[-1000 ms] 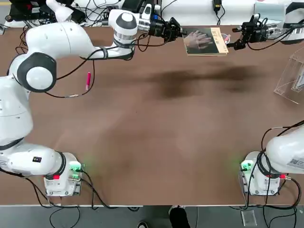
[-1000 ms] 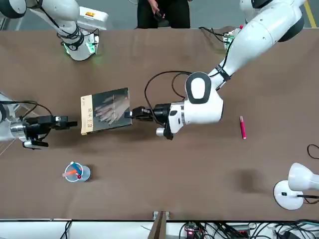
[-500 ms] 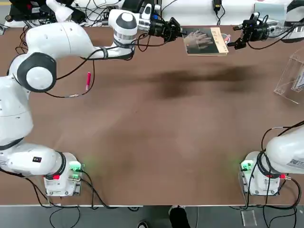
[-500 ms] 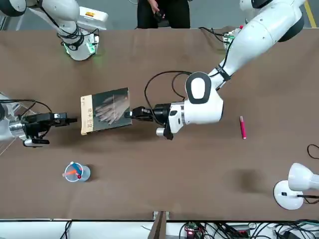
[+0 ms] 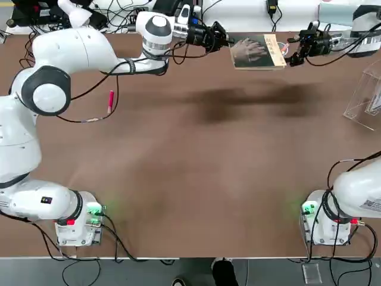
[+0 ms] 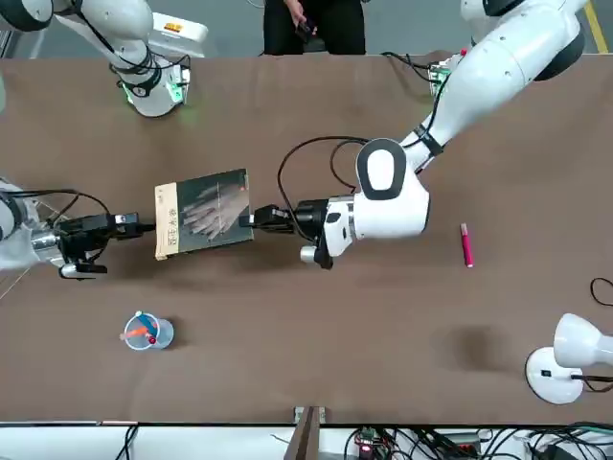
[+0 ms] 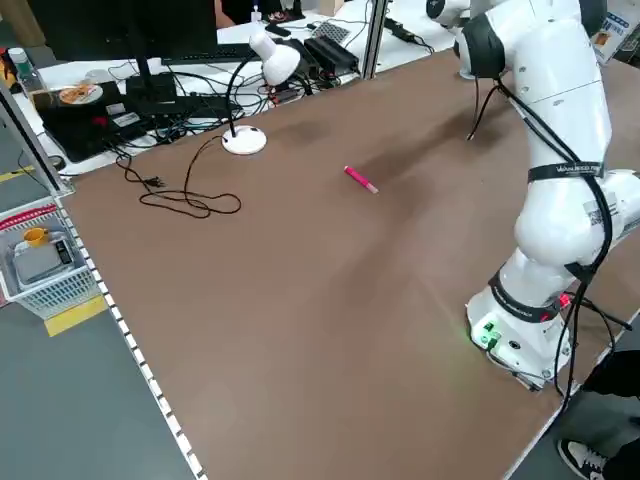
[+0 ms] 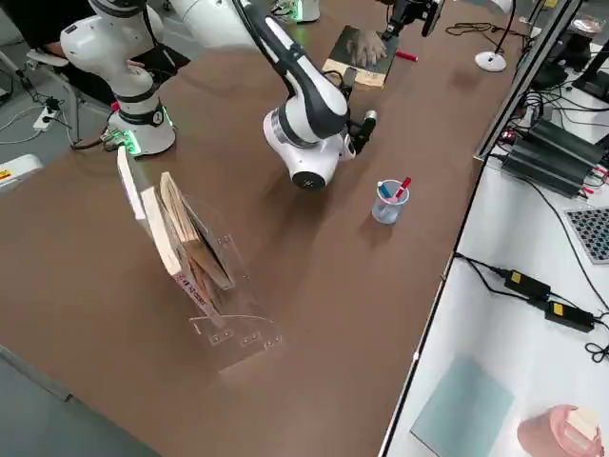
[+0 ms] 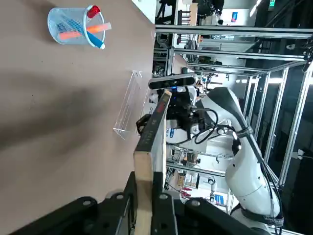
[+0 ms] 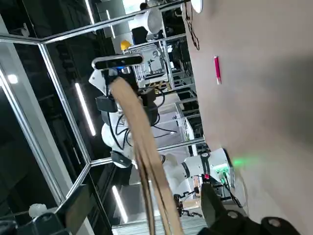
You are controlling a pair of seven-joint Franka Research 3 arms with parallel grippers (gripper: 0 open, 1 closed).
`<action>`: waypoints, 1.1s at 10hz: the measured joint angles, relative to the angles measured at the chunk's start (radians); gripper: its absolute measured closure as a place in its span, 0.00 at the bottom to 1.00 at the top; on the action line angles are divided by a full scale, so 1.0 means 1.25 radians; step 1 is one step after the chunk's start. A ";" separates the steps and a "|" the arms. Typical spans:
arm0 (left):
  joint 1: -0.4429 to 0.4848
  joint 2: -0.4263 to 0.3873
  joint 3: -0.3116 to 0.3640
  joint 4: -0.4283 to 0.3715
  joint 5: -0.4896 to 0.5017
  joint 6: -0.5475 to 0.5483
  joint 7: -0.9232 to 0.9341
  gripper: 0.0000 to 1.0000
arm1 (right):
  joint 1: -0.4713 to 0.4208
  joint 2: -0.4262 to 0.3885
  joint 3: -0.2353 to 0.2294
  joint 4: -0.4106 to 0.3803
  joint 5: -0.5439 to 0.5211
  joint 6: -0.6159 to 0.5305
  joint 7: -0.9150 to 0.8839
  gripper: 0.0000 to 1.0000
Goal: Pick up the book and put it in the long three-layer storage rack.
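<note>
The book, dark grey with a pale hand picture and a tan strip, hangs above the far side of the table. My left gripper is shut on its grey edge; the front view shows this grip too. In the left wrist view the book stands edge-on between the fingers. My right gripper is open at the tan edge, and the right wrist view shows that book edge between its spread fingers. The clear rack stands at the table's right side; the right side view shows the rack with books in it.
A clear cup of pens stands past the book near the table's far edge. A pink pen lies on the left half. A white desk lamp stands at the far left corner. A person stands behind the arm bases.
My right gripper has moved in toward the book's tan edge, still open. The left gripper and the book have stayed put.
</note>
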 joint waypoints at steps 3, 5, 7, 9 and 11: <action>0.000 0.000 0.000 0.003 0.000 0.000 0.000 1.00 | 0.017 0.000 0.001 -0.017 0.000 0.003 -0.002 0.00; 0.000 0.000 0.000 0.003 0.000 0.000 0.000 1.00 | 0.026 0.000 0.007 -0.033 0.014 0.004 -0.002 0.00; 0.000 0.000 0.000 0.003 0.000 0.000 0.000 1.00 | 0.030 0.000 0.015 -0.053 0.028 0.004 -0.002 0.00; 0.000 0.000 0.000 0.003 0.000 0.000 0.000 1.00 | 0.030 -0.004 0.018 -0.060 0.031 0.001 -0.001 0.00; 0.000 0.000 0.000 0.003 0.000 0.000 0.000 1.00 | 0.029 -0.014 0.018 -0.061 0.032 -0.010 0.011 0.00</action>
